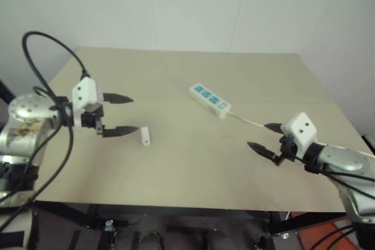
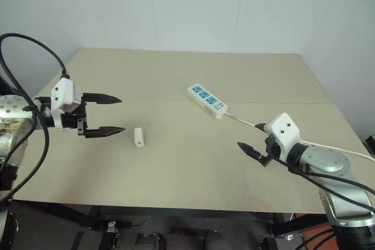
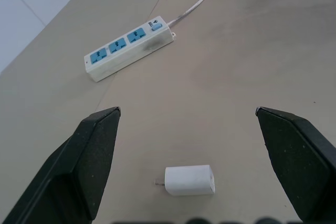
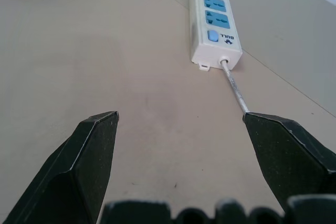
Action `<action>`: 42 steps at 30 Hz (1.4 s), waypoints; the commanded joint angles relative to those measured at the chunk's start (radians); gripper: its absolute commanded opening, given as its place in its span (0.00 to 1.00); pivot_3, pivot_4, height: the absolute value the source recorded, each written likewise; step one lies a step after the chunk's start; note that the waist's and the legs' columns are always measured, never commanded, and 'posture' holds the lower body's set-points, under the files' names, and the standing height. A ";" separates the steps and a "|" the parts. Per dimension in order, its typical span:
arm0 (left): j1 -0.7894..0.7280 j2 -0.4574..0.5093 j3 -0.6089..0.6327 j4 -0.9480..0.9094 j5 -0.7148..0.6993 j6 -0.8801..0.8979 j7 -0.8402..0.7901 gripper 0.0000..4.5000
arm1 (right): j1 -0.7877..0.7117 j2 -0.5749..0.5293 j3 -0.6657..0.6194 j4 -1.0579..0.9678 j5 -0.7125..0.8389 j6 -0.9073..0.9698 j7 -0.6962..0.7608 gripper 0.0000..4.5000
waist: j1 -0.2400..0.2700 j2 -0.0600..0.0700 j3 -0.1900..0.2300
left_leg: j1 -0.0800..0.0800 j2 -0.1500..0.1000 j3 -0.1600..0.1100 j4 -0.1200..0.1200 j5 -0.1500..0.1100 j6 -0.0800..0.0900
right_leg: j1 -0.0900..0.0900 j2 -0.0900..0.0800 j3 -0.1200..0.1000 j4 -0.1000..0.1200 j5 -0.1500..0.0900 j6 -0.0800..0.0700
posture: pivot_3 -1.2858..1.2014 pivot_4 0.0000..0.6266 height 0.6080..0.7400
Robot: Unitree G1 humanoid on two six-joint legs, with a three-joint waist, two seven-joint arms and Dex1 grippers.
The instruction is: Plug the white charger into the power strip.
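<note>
Nothing is plugged yet: the white charger [image 2: 138, 137] lies on the desk [image 2: 176, 174] just beyond my left gripper [image 2: 104, 114], well apart from the power strip [image 2: 207, 100]. Both my fingers [image 3: 94, 150] spread wide, empty; its prongs seem to face sideways.

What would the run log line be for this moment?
white charger loose on table, unplugged | power strip sockets empty | left gripper open beside charger | right gripper open, empty
</note>
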 commanded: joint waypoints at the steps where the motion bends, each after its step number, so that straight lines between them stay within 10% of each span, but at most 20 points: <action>1: -0.024 0.000 0.014 0.000 0.000 -0.016 -0.009 1.00 | -0.007 -0.005 -0.033 -0.025 -0.003 -0.030 -0.006 0.99 | -0.001 0.000 0.000 | 0.000 0.000 0.000 0.000 0.000 0.000 | 0.000 0.000 0.000 0.000 0.000 0.000 | 0.52 0.24 1.00; 14: -0.002 -0.003 0.025 -0.027 0.003 -0.002 0.016 1.00 | -0.062 0.017 -0.011 0.038 -0.001 -0.059 -0.003 0.99 | -0.004 0.000 0.000 | 0.000 0.000 0.000 0.000 0.000 0.000 | 0.000 0.000 0.000 0.000 0.000 0.000 | 0.52 0.24 1.00; 33: 0.111 0.046 0.038 -0.200 0.049 0.044 0.088 1.00 | -0.899 0.279 0.243 1.494 -0.315 -0.512 0.073 0.99 | -0.013 0.000 0.001 | 0.000 0.000 0.000 -0.003 0.000 0.000 | -0.001 0.000 0.000 -0.002 0.005 -0.008 | 0.52 0.24 1.00; 42: 0.171 0.050 0.057 -0.246 0.037 0.056 0.113 1.00 | -0.929 0.302 0.228 1.617 -0.365 -0.519 0.107 0.40 | -0.024 0.000 0.001 | 0.001 0.000 0.000 -0.003 0.000 0.000 | -0.001 0.000 0.000 -0.001 0.005 -0.008 | 0.52 0.24 1.00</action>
